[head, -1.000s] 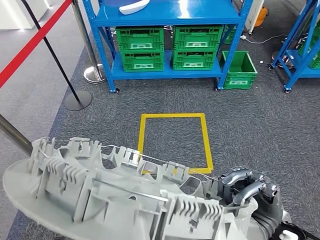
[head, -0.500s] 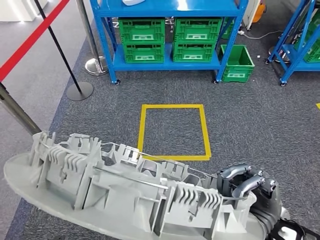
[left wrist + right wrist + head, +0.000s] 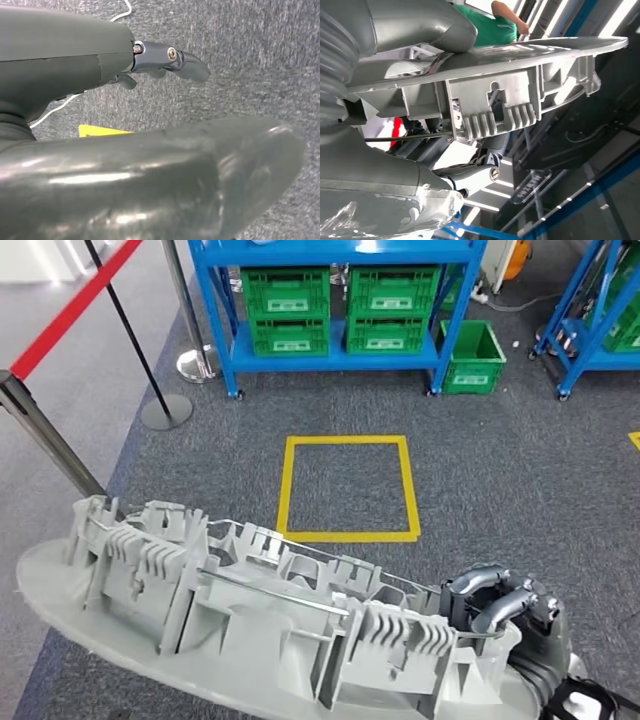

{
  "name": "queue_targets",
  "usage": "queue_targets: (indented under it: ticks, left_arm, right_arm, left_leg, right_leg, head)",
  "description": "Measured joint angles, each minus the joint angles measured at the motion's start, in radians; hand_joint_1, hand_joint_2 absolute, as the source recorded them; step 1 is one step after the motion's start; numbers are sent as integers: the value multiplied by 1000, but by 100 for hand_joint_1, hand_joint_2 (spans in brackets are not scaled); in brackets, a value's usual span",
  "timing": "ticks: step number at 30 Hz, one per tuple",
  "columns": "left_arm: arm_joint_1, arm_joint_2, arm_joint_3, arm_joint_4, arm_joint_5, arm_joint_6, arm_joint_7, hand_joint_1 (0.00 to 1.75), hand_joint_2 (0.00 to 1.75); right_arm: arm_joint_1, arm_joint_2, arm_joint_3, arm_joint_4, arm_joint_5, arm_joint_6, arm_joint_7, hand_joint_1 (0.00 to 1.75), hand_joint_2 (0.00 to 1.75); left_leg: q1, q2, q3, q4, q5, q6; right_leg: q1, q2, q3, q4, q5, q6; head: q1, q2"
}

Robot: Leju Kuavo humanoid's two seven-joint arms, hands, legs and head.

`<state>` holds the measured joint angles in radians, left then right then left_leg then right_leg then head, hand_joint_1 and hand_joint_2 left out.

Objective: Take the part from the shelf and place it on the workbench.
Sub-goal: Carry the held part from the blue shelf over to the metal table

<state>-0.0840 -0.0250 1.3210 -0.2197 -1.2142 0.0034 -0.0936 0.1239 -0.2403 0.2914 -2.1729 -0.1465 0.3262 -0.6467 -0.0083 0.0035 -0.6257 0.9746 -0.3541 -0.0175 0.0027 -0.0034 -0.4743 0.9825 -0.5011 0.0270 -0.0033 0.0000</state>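
grey carpet (image 3: 513,490), yellow floor square (image 3: 349,489)

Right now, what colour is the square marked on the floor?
Yellow; the taped square shows best in the head view.

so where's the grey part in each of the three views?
Head view: grey part spans the lower frame, right hand gripping its right end.
Left wrist view: its smooth rounded face crosses the lower half.
Right wrist view: its ribbed side runs across the middle.
Shared landmark: the part's row of ribs, seen in the head and right wrist views.
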Motion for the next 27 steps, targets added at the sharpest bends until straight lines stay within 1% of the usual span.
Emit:
queue_targets:
  ticks: [1,2,3,4,5,6,7,8,9,10,11,12,13,14,15,16,17,18,19,20,21,22,23,24,25,26,27]
  left_arm:
    - [1,1,0,0,0,0,0,0,0]
    - [3,1,0,0,0,0,0,0,0]
    - [3,2,0,0,0,0,0,0,0]
    - [2,3,0,0,0,0,0,0,0]
    - [2,4,0,0,0,0,-1,0,0]
    - [1,4,0,0,0,0,-2,0,0]
    - [1,4,0,0,-1,-1,-4,0,0]
    - [0,4,0,0,-1,-1,-6,0,0]
    - [0,4,0,0,-1,-2,-8,0,0]
    - [-1,4,0,0,-2,-2,-9,0,0]
    - [-3,4,0,0,-2,-3,-11,0,0]
    - [-5,3,-1,0,-2,-3,-12,0,0]
    - [-7,2,-1,0,-2,-4,-14,0,0]
    - [-6,1,-1,0,-3,-4,-15,0,0]
    - [-6,-1,-1,0,-3,-4,-15,0,0]
    - [-4,-2,-1,0,-3,-4,-16,0,0]
    - [-3,-3,-1,0,-4,-5,-16,0,0]
    - [-4,-4,-1,0,-4,-5,-16,0,0]
    - [-4,-4,-1,0,-4,-5,-16,0,0]
    - [-4,-5,-1,0,-4,-5,-16,0,0]
    - [-4,-5,-1,0,-4,-5,-16,0,0]
    - [-3,-5,-1,0,-4,-5,-16,0,0]
    - [-3,-6,-1,0,-4,-5,-16,0,0]
    - [-3,-7,-1,0,-4,-5,-16,0,0]
    - [-3,-7,-1,0,-4,-5,-16,0,0]
    - [-3,-8,-1,0,-4,-5,-16,0,0]
    - [-3,-8,-1,0,-4,-5,-16,0,0]
  right_arm:
    - [-1,0,0,0,2,-1,0,175,175]
    - [-1,0,0,0,3,-2,0,175,175]
    - [-1,0,1,0,4,-2,0,175,175]
    - [-1,0,1,0,4,-2,0,175,175]
    - [0,0,1,0,5,-3,0,175,175]
    - [0,0,1,0,6,-5,0,175,175]
    - [-1,0,1,0,8,-8,0,175,175]
    - [-2,0,1,0,10,-11,0,175,175]
    - [-3,0,1,0,13,-13,1,175,175]
    - [-5,0,1,0,16,-16,2,175,175]
    - [-7,0,1,0,19,-20,3,175,175]
    - [-10,0,1,0,22,-23,5,175,175]
    - [-12,0,1,0,25,-26,6,175,175]
    - [-14,0,2,0,28,-29,6,175,175]
    - [-15,0,2,0,30,-32,7,175,175]
    - [-15,0,3,0,32,-34,7,175,175]
    - [-14,0,4,0,34,-36,6,175,175]
    - [-14,0,5,0,36,-38,6,175,175]
    - [-14,0,6,0,37,-40,6,175,175]
    - [-14,0,7,0,38,-41,5,175,175]
    - [-14,0,7,0,38,-42,5,175,175]
    - [-14,0,8,0,39,-44,5,175,175]
    - [-14,0,9,0,39,-45,5,175,175]
    - [-15,0,9,0,39,-45,5,175,175]
    - [-16,0,10,0,39,-45,5,175,175]
    - [-17,0,10,0,40,-46,5,175,175]
    - [-18,0,11,0,41,-48,4,175,175]
  left_leg:
    - [1,-1,-8,14,-23,-7]
    - [2,-1,-21,47,-65,-13]
    - [4,-1,-38,100,-120,-18]
    - [5,-1,-55,166,-171,-23]
    - [6,-1,-69,231,-202,-26]
    - [7,-1,-73,276,-208,-28]
    - [8,-1,-62,293,-191,-29]
    - [9,-1,-34,273,-161,-29]
    - [10,-1,11,223,-134,-29]
    - [11,-2,68,150,-123,-28]
    - [11,-3,120,75,-129,-23]
    - [10,-3,156,19,-141,-18]
    - [8,-4,173,-14,-150,-10]
    - [6,-4,171,-23,-150,1]
    - [6,-3,162,-21,-141,9]
    - [6,-1,153,-20,-131,17]
    - [7,1,141,-21,-119,25]
    - [8,2,128,-21,-107,30]
    - [7,2,113,-21,-94,34]
    - [6,2,96,-20,-81,35]
    - [5,2,79,-18,-67,36]
    - [4,2,61,-16,-55,35]
    - [3,2,43,-14,-43,33]
    - [3,2,28,-11,-32,31]
    - [2,1,14,-8,-21,28]
    - [1,1,5,-5,-12,24]
    - [1,0,1,-5,-2,19]
  right_leg:
    - [-1,-1,-11,0,11,-9]
    - [-3,-2,-23,-1,24,-16]
    - [-4,-2,-37,-1,37,-20]
    - [-4,-2,-53,0,51,-22]
    - [-4,-1,-70,1,64,-22]
    - [-4,-1,-87,2,78,-21]
    - [-4,-2,-105,3,90,-19]
    - [-4,-2,-121,5,102,-18]
    - [-5,-2,-135,7,113,-15]
    - [-4,-1,-148,10,123,-11]
    - [-3,-1,-157,13,133,-7]
    - [-1,-2,-162,14,143,-2]
    - [-1,-3,-166,14,153,4]
    - [-2,-3,-169,11,164,9]
    - [-4,-2,-173,10,168,15]
    - [-5,-1,-180,19,155,21]
    - [-6,0,-192,45,122,26]
    - [-7,1,-207,93,72,30]
    - [-7,1,-225,159,17,34]
    - [-7,1,-239,230,-25,36]
    - [-7,1,-244,286,-43,37]
    - [-6,1,-234,313,-37,36]
    - [-6,1,-206,301,-11,34]
    - [-6,1,-159,255,17,31]
    - [-5,1,-103,182,25,28]
    - [-4,1,-47,104,19,26]
    - [-3,2,-10,45,6,23]
  head:
    - [0,0]
    - [-2,0]
    - [-4,0]
    - [-5,0]
    - [-6,0]
    - [-6,0]
    - [-6,0]
    - [-6,0]
    - [-6,0]
    - [-6,0]
    - [-6,0]
    - [-6,0]
    - [-6,0]
    - [-6,0]
    - [-6,0]
    - [-6,0]
    - [-4,0]
    - [-2,0]
    - [0,0]
    - [1,0]
    - [1,0]
    - [1,0]
    - [1,0]
    - [1,0]
    - [2,0]
    - [1,0]
    - [1,0]
